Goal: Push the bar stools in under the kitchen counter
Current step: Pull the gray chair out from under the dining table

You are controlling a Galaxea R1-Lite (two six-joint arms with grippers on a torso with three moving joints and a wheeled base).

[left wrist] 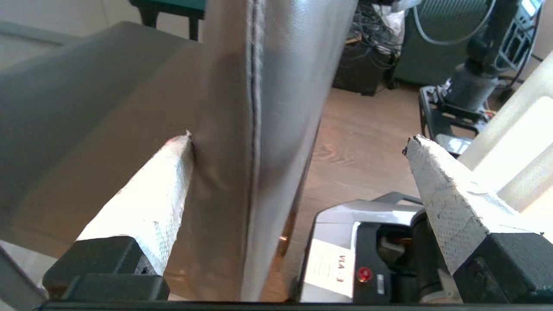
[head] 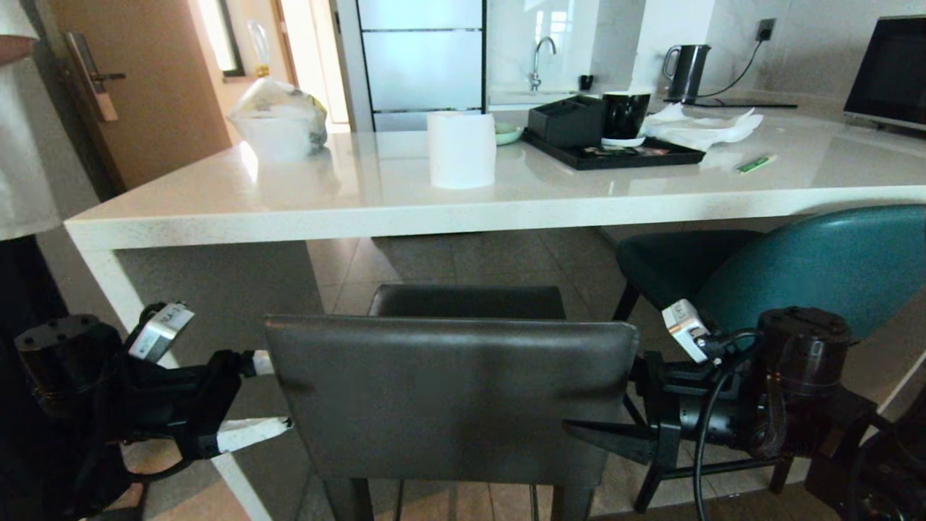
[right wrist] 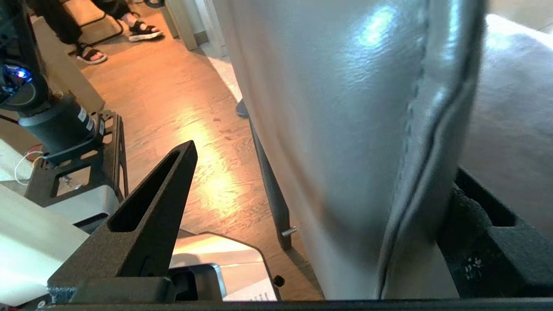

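Grippers straddle grey stool [head: 448, 394] back edges: L gripper [head: 260, 396] spread wide. R gripper [head: 615, 427] also spread. Teal stool [head: 810, 268] sits partly under counter [head: 405, 202].

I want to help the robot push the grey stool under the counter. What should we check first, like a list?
1. Left gripper straddles the backrest's left edge, open: ok.
2. Right gripper straddles the right edge, open: ok.
3. Grey stool faces the kitchen counter: ok.
4. Floor under the counter ahead is free: ok.
5. Teal stool sits apart from the grey one: ok.
6. Stool feet free to slide: cannot tell.
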